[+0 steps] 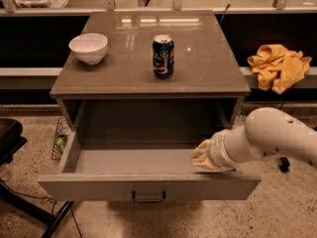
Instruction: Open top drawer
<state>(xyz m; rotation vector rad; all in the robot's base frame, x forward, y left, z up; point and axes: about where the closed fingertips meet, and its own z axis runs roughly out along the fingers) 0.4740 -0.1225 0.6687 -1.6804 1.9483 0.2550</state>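
The top drawer [148,188] of the grey-taupe cabinet stands pulled far out, its deep boxy interior bare. Its flat front carries a small black bar handle [148,198] at the centre. My gripper [202,156] is at the end of the white arm coming in from the right. It sits inside the drawer at the right, just behind the front panel. The lower drawers are hidden under the open drawer front.
On the cabinet top [208,68] stand a white bowl [88,47] at the left and a blue soda can [163,56] near the middle. A yellow cloth [279,66] lies on a ledge at the right. A dark chair base [15,148] is at the left.
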